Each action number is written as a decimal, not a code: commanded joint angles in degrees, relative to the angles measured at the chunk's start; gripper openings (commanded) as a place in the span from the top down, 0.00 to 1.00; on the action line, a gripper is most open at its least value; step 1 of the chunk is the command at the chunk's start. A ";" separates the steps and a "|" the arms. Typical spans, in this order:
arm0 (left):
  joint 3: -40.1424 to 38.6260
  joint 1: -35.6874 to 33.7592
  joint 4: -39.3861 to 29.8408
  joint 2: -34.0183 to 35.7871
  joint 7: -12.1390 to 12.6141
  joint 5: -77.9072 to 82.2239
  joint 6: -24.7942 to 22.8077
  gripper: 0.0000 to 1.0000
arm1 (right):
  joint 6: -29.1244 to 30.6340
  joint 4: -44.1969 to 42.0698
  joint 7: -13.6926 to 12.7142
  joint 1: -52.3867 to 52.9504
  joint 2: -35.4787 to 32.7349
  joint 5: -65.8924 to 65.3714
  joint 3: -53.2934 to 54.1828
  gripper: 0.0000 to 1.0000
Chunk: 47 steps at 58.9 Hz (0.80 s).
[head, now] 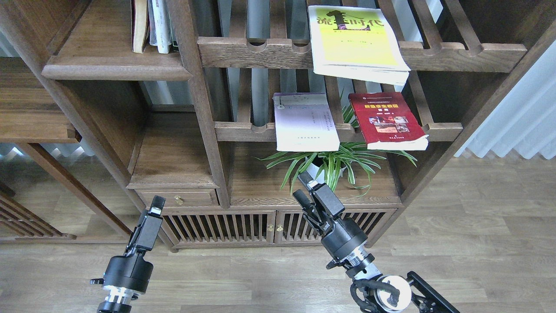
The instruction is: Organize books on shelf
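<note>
— Head view first: where do our books sit?

— Our yellow-green book (354,41) lies flat on the upper slatted rack (456,56), hanging over its notched front rail. On the lower slatted rack (443,130) we see the pale lavender book (305,121) toward the left and the dark red book (386,121) toward the right, side by side but apart, both overhanging the front rail.

— And the shelf?

— The solid brown shelf (104,61) is in the bookcase's upper left bay. A few upright books (152,24) stand at its back right corner, against the post; its front part is bare wood.

— Our grippers?

— Our right gripper (304,187) is raised before the cabinet top, just below the leaves of a potted plant (334,161). Its two fingers stand apart with nothing between them. Our left gripper (157,204) is low, in front of the small drawer (178,199), well apart from any book. We see it edge-on and dark, so we cannot tell how its fingers stand.

— Anything held?

— Neither gripper touches a book.
</note>
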 commanded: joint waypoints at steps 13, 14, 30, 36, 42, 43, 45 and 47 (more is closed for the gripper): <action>-0.68 0.04 0.00 0.00 -0.07 0.00 0.00 0.00 | 0.00 -0.48 -0.01 0.39 0.00 0.00 0.02 0.01; -0.68 0.04 0.00 0.00 -0.07 0.00 0.00 0.00 | 0.00 -0.48 -0.01 0.39 0.00 0.00 0.02 0.01; -0.77 1.18 -0.35 0.00 0.19 0.08 0.00 0.00 | 0.00 -2.59 1.30 0.39 0.00 0.61 0.46 0.01; -0.77 1.27 -0.35 0.00 0.45 0.08 0.00 0.00 | 0.00 -3.03 2.80 0.48 0.00 1.67 0.72 0.01; -0.77 1.27 -0.35 0.00 1.24 0.08 0.00 0.00 | 0.00 -3.55 3.85 0.48 0.00 2.63 1.16 0.01; -0.77 1.27 -0.35 0.00 1.33 0.08 0.00 0.00 | 0.00 -3.73 3.94 0.48 0.00 2.81 1.25 0.01; -0.77 1.27 -0.35 0.00 1.33 0.08 0.00 0.00 | 0.00 -4.17 3.94 0.48 0.00 2.98 1.86 0.01; -0.77 1.27 -0.35 0.00 1.33 0.08 0.00 0.00 | 0.00 -5.66 4.03 0.39 0.00 3.25 3.79 0.01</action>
